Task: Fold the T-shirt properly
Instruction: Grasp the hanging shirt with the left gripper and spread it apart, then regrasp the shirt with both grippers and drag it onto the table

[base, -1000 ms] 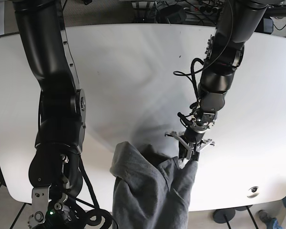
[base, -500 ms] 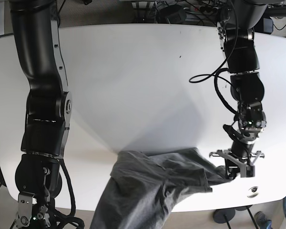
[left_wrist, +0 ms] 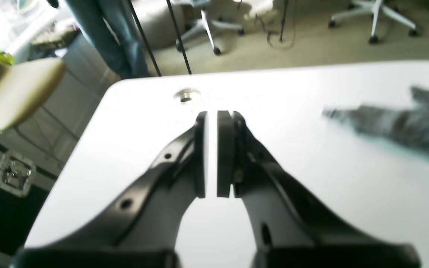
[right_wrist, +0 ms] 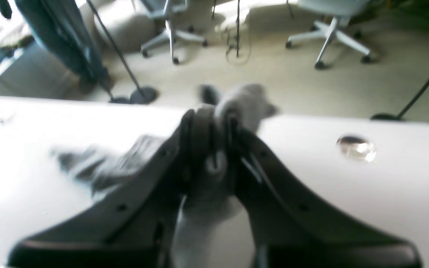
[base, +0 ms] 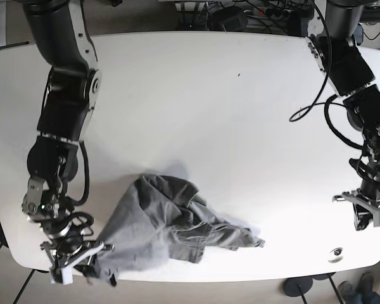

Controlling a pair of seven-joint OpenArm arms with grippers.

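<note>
Our right gripper point(right_wrist: 214, 126) is clamped on a bunch of grey cloth, down at the near-left corner of the counter point(base: 196, 101) in the base view. The cloth is an edge of the T-shirt point(base: 171, 228), pinched between the jaws, with fabric bulging out above and below them in the right wrist view. That view is blurred, so we cannot say which part of the garment we hold.

Our left gripper point(left_wrist: 211, 154) has its jaws nearly together, with only a thin slit of light between the pads and nothing in them. It sits over bare counter near the right edge in the base view, well apart from the shirt, with a small metal disc point(left_wrist: 185, 96) in the counter just beyond it.

From the right gripper the T-shirt runs across the near edge as a crumpled, twisted heap, trailing to a thin point toward the middle. The left wrist view catches only that blurred tip at its right side.

As we judge it, folding has hardly begun: the shirt is on the counter but not spread flat, and no clean fold shows. Flattening it, squaring the sleeves and making every fold are all left to do.
</note>
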